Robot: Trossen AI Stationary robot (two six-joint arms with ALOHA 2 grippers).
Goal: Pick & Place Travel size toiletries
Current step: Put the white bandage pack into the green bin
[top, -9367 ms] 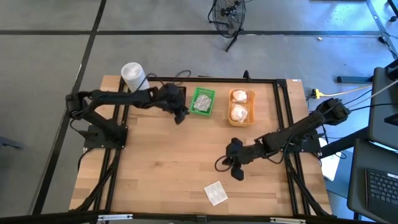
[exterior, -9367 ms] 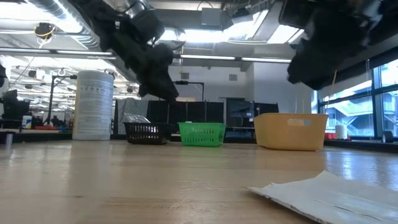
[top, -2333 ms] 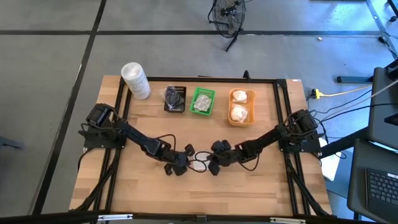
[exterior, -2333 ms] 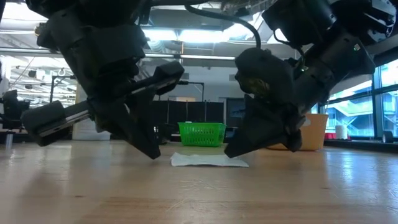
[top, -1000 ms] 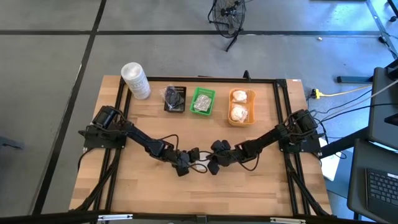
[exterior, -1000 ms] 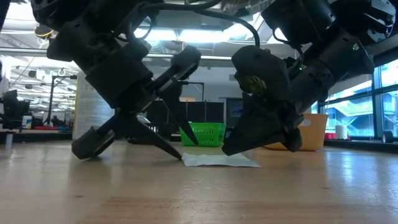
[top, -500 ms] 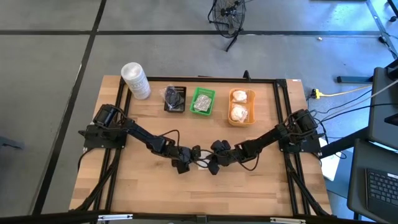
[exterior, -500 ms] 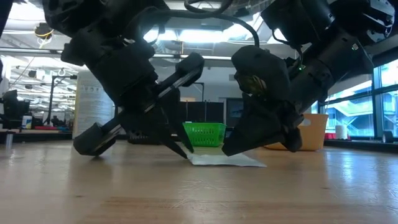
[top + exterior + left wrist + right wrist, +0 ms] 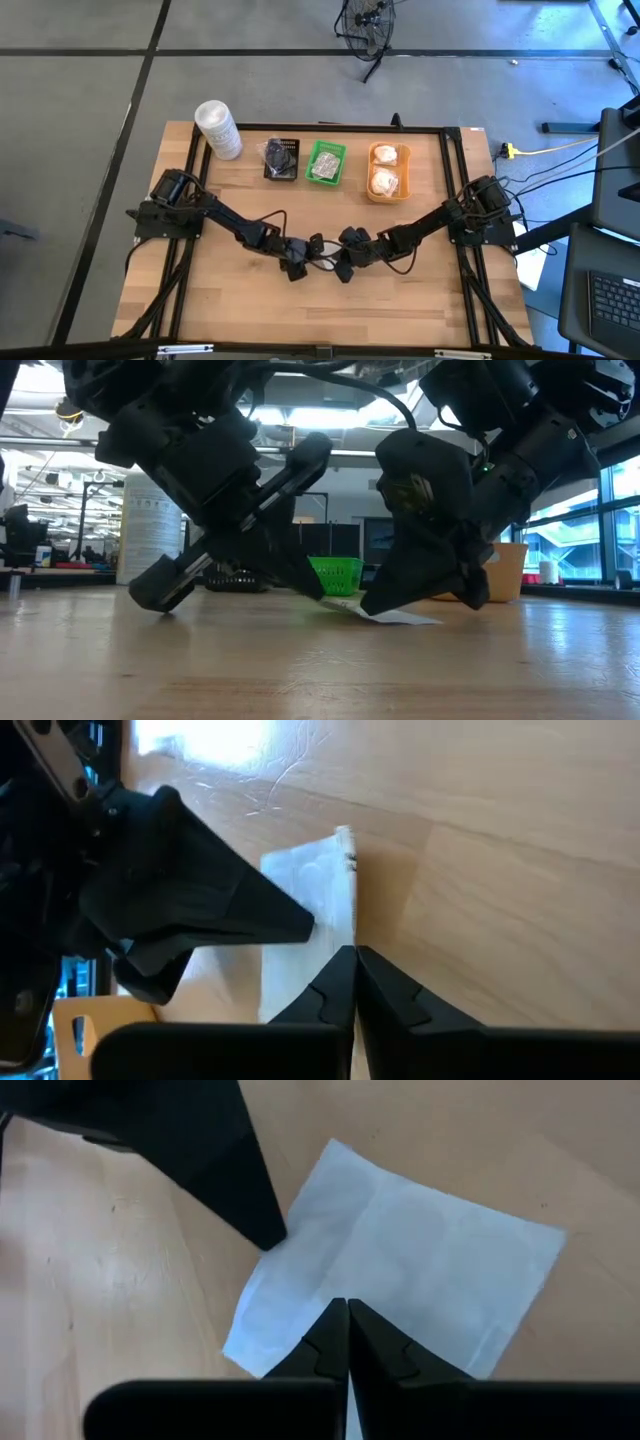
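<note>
One flat white sachet lies mid-table between my two grippers; in the high view the grippers hide nearly all of it. My left gripper is shut at the sachet's left edge. My right gripper is shut, its tips resting on the sachet. In the low view the sachet's left edge is raised and its right edge is on the wood. Other toiletries lie in the black tray, the green tray and the orange tray. My left gripper pinches the sachet's left edge between its two fingertips. The fingers slant down from the table's left. That edge is lifted a little off the wood and the sachet tilts. My right gripper presses its shut fingertips onto the sachet's top face. Its fingers slant down from the table's right, and the sachet's right part stays on the table.
The three trays stand in a row along the table's far edge, with a tall white tub at the far left corner. Bare wood lies in front of and beside the grippers. A black frame runs round the table.
My left gripper has moved slightly toward my right gripper and shut on the sachet's left edge. The sachet has slid a little toward the table's right, and its left edge has come up off the wood. My right gripper has stayed on it.
</note>
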